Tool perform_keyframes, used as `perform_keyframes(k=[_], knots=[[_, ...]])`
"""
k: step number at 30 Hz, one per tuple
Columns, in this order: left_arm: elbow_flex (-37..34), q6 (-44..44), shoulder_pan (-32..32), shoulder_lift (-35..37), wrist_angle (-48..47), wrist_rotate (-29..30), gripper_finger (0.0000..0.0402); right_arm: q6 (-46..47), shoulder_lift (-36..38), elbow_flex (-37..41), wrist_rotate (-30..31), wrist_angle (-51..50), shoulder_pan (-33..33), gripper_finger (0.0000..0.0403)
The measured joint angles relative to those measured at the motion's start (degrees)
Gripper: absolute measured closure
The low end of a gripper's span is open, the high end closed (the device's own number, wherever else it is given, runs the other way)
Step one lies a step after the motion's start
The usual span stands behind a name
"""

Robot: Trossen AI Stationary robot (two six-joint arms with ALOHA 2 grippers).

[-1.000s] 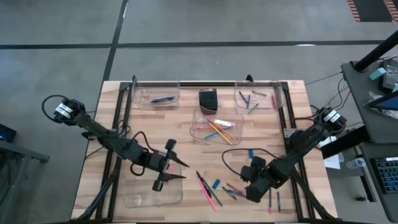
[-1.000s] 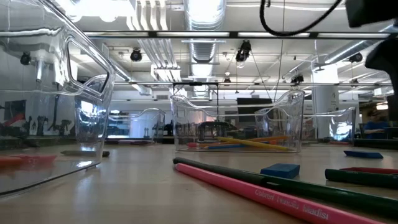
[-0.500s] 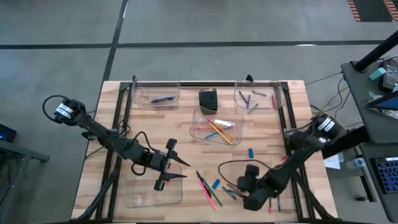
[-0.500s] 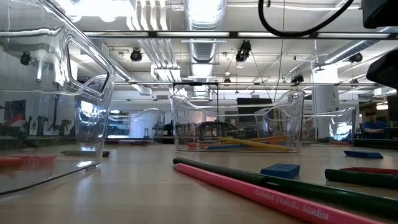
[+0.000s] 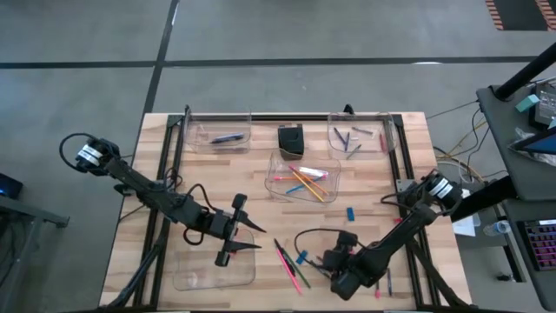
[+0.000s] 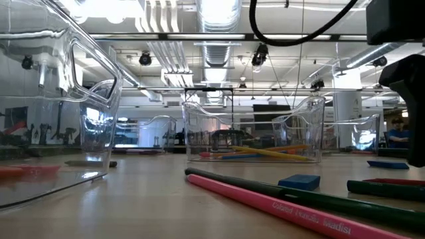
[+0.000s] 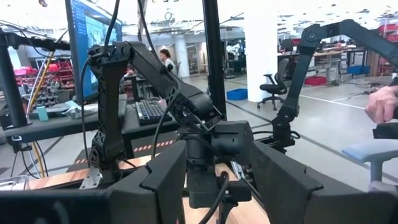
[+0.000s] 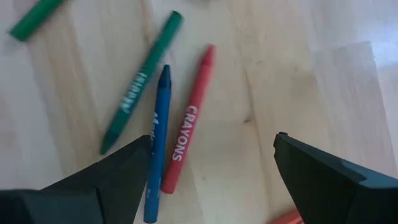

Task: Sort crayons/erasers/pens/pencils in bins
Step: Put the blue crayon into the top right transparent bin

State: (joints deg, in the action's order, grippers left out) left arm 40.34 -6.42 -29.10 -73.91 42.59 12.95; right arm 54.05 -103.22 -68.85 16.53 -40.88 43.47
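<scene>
Crayons under the spread right gripper
Red crayon, blue crayon and green crayon are seen side by side, just beyond its released fingers.

Lighting's pretty even from the overhead camera, with the wooden table well lit and only soft shadows under the arms. The table-level shot is the rough one: ceiling lights blow out to white glare up top, and the nearest clear bin picks up reflections and warps toward the edge. The pink pencil up close looks a bit soft. Right wrist shot is slightly blurry, probably motion, though the crayons stay readable.
</scene>
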Motion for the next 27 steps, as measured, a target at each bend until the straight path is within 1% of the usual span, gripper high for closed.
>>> perform_keyframes(k=[5,15,18,23,27], knots=[[0.0,0.0,0.0,0.0,-0.1,0.0,0.0235,3.0,0.0,1.5,-0.1,-0.1,-0.8,0.0078],[-0.1,0.0,0.0,0.0,-0.2,0.0,0.0235,3.0,0.2,4.6,-3.1,3.2,-1.2,0.0084],[-0.1,0.0,0.0,0.0,-0.2,0.0,0.0235,3.2,0.2,5.2,-3.9,3.8,-1.2,0.0116],[-0.1,0.0,0.0,0.0,-0.2,0.0,0.0235,1.4,0.2,5.3,-4.9,4.2,-1.1,0.0206],[-0.1,0.0,0.0,0.0,-0.4,0.0,0.0235,-0.1,0.1,5.3,-5.3,4.1,-1.1,0.0265]])
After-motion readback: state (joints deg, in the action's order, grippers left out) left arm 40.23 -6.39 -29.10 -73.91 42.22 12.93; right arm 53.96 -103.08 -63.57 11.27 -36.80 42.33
